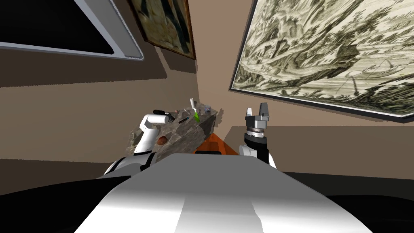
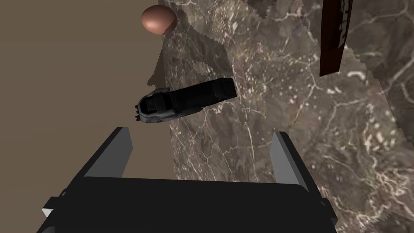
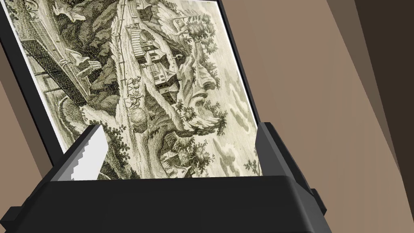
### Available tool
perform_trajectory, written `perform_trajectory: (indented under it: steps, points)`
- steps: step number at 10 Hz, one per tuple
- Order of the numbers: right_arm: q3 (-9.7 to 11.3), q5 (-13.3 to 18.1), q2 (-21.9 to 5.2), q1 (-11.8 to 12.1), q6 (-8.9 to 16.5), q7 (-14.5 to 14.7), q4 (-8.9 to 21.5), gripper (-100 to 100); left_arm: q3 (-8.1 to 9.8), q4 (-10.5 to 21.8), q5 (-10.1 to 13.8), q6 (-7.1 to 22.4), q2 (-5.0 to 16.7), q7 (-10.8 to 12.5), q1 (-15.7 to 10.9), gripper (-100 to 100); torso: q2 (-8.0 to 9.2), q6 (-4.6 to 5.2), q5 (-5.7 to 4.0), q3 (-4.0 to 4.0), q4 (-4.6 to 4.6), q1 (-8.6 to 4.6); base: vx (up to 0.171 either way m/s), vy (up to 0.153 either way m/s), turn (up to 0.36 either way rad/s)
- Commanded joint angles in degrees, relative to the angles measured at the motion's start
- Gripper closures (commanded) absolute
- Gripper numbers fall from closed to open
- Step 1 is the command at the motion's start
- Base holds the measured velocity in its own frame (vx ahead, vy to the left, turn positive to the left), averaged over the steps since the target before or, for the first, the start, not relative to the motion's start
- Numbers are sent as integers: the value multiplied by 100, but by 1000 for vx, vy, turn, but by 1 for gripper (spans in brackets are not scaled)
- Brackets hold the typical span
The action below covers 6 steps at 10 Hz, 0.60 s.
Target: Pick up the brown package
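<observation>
Left gripper [image 2: 202,155]: released; two flat grey blades spread wide, nothing between them; poised over the slab's ragged edge
Package [image 2: 332,38]: dark red-brown, oblong, flat-sided; lies on the slab well ahead of the left gripper, out beyond the blade that is over the stone; not touched
Slab [image 2: 283,105]: brown-grey marble with pale veining
Cylinder [image 2: 188,99]: black, with a grey head; just ahead of the blades; head reaching past the slab's edge
Ovoid [image 2: 158,19]: smooth, brown, egg-shaped; farther ahead, at the slab's edge
Right gripper [image 1: 257,110]: released; blades apart and empty; raised beside the slab
</observation>
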<state>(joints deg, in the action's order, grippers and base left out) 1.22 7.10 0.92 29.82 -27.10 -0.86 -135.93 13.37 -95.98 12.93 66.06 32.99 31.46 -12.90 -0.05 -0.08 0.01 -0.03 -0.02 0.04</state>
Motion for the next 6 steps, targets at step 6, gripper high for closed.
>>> perform_trajectory:
  steps: [6]
  points:
    - [0,0,0,0,0,0,0,0,375,672,206,1018,93,265,-333,-100,1,0,0,0,0,1,12,10,-124]
